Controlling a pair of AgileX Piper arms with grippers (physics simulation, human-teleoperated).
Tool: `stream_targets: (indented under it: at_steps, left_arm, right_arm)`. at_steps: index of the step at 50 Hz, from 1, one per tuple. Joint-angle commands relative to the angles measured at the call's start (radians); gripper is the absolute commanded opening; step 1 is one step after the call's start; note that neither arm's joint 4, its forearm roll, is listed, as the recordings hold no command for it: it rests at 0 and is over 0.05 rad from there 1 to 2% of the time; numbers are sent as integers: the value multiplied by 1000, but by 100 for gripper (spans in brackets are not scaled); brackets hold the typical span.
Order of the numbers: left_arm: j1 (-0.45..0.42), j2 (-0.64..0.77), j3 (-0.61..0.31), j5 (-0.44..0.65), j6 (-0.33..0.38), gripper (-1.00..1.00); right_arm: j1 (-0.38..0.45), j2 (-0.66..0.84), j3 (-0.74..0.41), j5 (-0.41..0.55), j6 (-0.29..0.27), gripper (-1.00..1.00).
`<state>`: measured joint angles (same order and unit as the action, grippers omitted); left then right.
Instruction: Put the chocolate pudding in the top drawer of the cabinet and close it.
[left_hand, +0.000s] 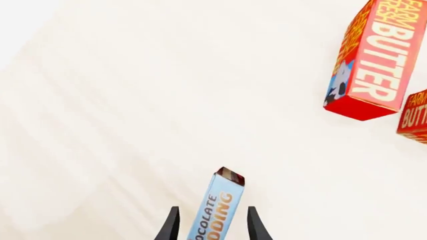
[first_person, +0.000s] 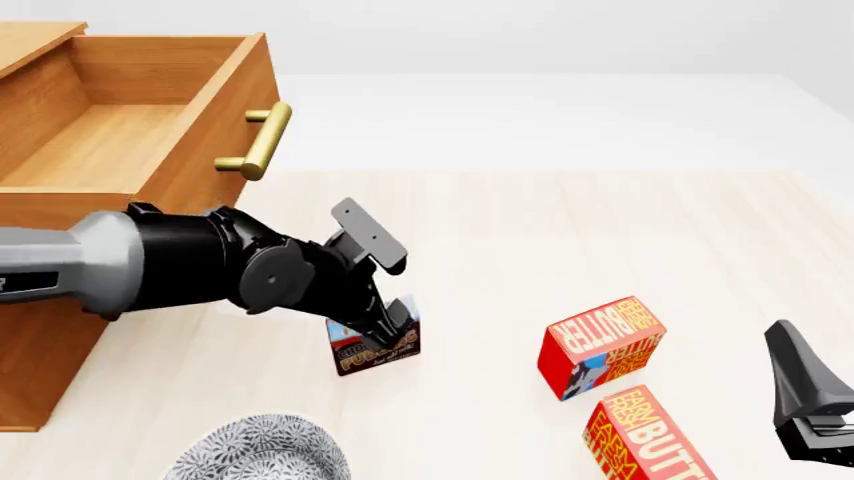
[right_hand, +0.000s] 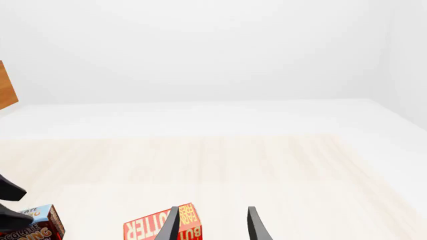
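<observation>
Down on the table (first_person: 534, 230), left of centre: the left claw (first_person: 387, 325) has its fingers either side of the pudding box (first_person: 378, 345).
Left claw: narrow, both fingers (left_hand: 169, 226) flanking the pudding box (left_hand: 217, 207) (whether they press on it or leave a sliver of gap, I cannot tell).
Pudding box: standing on edge on the table, just beside the cabinet (first_person: 54, 330), with the light blue face toward the wrist camera.
Top drawer (first_person: 134, 120): pulled open, the brass handle (first_person: 260, 140) sticking out toward the table.
Right claw (right_hand: 212, 225): fingers parted and holding nothing, low at the right edge of the front view.
Butter boxes: one (first_person: 601, 345) and another (first_person: 654, 435) close together, right of the pudding box.
Patterned plate (first_person: 260, 455): at the near edge, below the left arm.
</observation>
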<state>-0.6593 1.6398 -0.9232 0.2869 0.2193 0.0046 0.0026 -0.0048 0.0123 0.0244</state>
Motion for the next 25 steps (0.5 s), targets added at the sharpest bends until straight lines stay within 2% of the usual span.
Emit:
stream_targets:
  at_steps: [1, 14, 15, 16, 23, 25]
  left_arm:
    - [22, 33, 49, -51, -5, 100]
    - [4, 49, 55, -58, -34, 100]
    - [4, 49, 56, -58, -37, -100]
    - [17, 49, 66, -65, -19, -100]
    - [-14, 33, 64, -51, -50, -100]
    - [-8, 26, 65, -51, -39, -100]
  right_arm:
    - [-1, 2, 1, -4, -3, 100]
    - [0, 2, 1, -4, -3, 100]
    - [0, 2, 1, -4, -3, 100]
    - [0, 2, 1, -4, -3, 100]
    - [0, 2, 1, -4, -3, 100]
    - [-1, 2, 1, -4, -3, 100]
